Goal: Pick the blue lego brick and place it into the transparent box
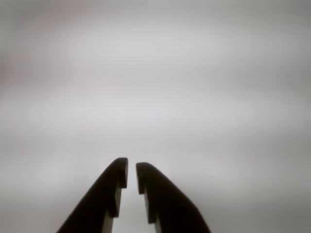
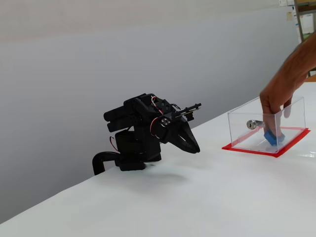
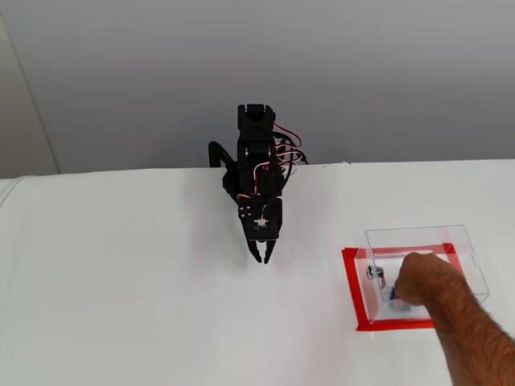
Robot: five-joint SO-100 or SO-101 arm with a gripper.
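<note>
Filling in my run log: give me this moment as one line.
arm: folded | tool: slightly open, empty | blue lego brick: inside transparent box | person's hand: reaching into box

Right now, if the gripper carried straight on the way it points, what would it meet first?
Probably just the bare white table: the gripper tips downward, empty, with nothing ahead in the wrist view. The transparent box sits well off to the side.

A broad white table (image 2: 207,197) fills the lower part of both fixed views, its surface matte and evenly lit, with only soft, faint shadows. Behind it stands a plain pale grey wall (image 2: 123,54); in a fixed view a lighter beige strip of wall (image 3: 20,121) shows at the far left. At the top right of a fixed view, part of a wooden shelf unit (image 2: 305,19) shows beyond the table
</note>
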